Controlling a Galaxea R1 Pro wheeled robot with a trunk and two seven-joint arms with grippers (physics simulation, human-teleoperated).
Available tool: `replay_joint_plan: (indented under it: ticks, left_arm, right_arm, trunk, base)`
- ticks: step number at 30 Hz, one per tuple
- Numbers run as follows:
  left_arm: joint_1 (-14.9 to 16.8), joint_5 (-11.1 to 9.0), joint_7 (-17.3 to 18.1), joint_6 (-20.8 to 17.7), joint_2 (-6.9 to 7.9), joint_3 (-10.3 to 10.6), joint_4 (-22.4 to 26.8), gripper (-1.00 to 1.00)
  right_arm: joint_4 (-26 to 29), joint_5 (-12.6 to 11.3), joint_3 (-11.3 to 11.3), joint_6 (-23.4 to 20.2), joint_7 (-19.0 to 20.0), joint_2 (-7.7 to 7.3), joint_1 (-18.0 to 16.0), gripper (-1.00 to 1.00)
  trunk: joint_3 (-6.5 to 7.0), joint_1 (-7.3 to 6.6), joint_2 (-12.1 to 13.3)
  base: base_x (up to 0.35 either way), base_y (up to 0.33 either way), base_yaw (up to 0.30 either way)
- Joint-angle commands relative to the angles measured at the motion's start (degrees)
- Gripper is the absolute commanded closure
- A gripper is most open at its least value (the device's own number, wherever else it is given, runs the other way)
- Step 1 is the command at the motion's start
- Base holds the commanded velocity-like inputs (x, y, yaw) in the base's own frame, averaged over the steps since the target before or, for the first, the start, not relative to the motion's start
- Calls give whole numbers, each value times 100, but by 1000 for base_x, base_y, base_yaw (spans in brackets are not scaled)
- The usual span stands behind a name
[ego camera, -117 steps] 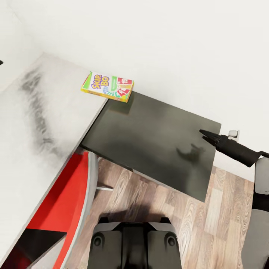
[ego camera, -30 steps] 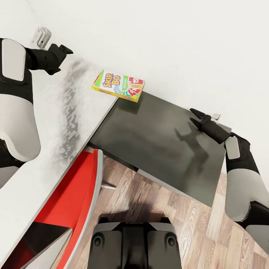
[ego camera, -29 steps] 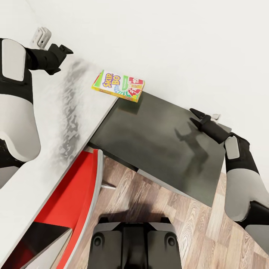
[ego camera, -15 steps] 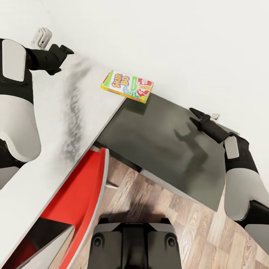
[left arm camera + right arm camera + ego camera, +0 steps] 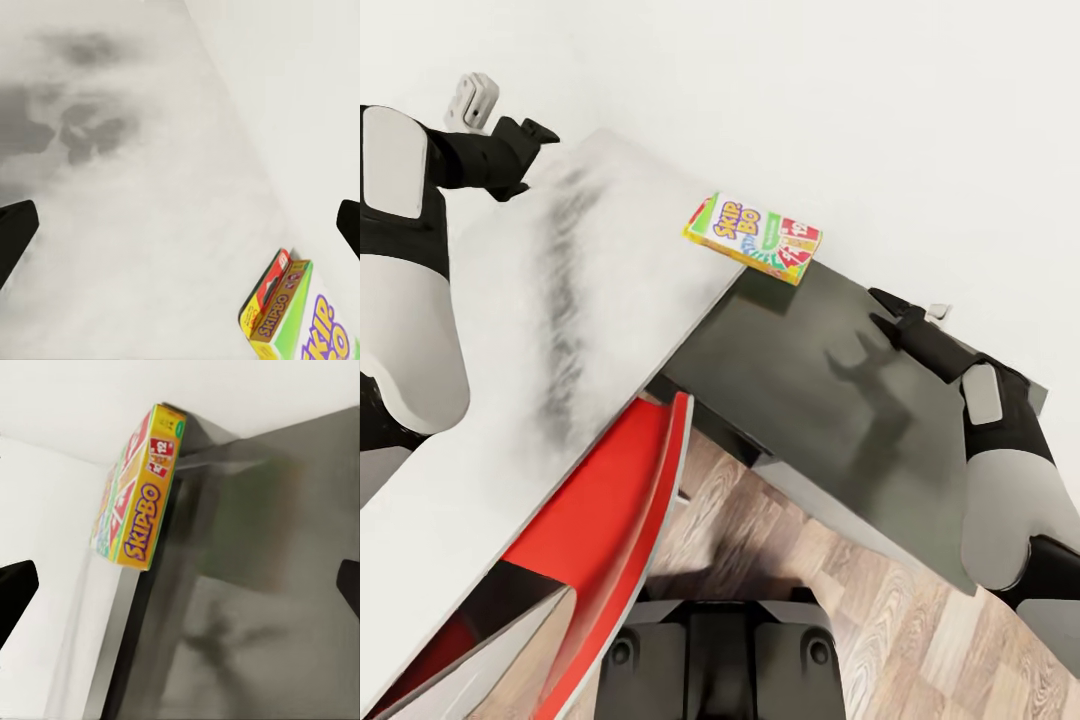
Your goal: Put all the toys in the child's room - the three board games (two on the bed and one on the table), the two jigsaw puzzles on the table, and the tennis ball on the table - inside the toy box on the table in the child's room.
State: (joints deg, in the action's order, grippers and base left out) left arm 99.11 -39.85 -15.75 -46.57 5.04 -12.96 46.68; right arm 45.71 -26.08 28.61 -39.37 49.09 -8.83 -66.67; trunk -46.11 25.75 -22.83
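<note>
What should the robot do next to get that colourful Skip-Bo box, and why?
Probably reach the right gripper toward the Skip-Bo box. The box lies flat at the bed's edge, overhanging the dark table, untouched, and that open gripper hovers closer to it than the left gripper.

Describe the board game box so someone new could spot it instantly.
Start at the white bed against the wall, beside the dark table. At the bed's far corner, overhanging the table's edge, lies the Skip-Bo box. It is flat and brightly coloured: green, yellow and red.
</note>
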Motion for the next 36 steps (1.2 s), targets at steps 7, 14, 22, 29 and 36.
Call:
replay_joint_plan:
  ticks: [7, 14, 22, 29, 36]
  left_arm:
    - [3, -105, -50, -18, -2, -2, 0, -100]
    - [-2, -124, -50, -18, -8, 2, 3, -100]
    - [-5, -133, -50, -18, -19, 4, 9, -100]
    - [-6, -136, -51, -19, -31, 8, 8, -100]
    - [-6, -137, -51, -17, -35, 8, 8, -100]
  right_arm:
    - [12, -7, 11, -30, -17, -8, -39, -100]
    - [25, 1, 12, -28, -31, -19, -101, -100]
    - [9, -1, 17, -27, -49, -92, -243, -100]
    - [-33, -11, 20, -27, -225, -173, -335, -100]
    - [-45, -16, 21, -25, -363, -207, -367, -100]
  trunk:
    - [28, 4, -9]
    - [49, 4, -9]
    - [57, 4, -9]
    - [60, 4, -9]
    - [61, 4, -9]
  base:
    - [0, 0, 242]
    - [0, 0, 147]
    - [0, 0, 53]
    - [0, 0, 22]
    - [0, 0, 101]
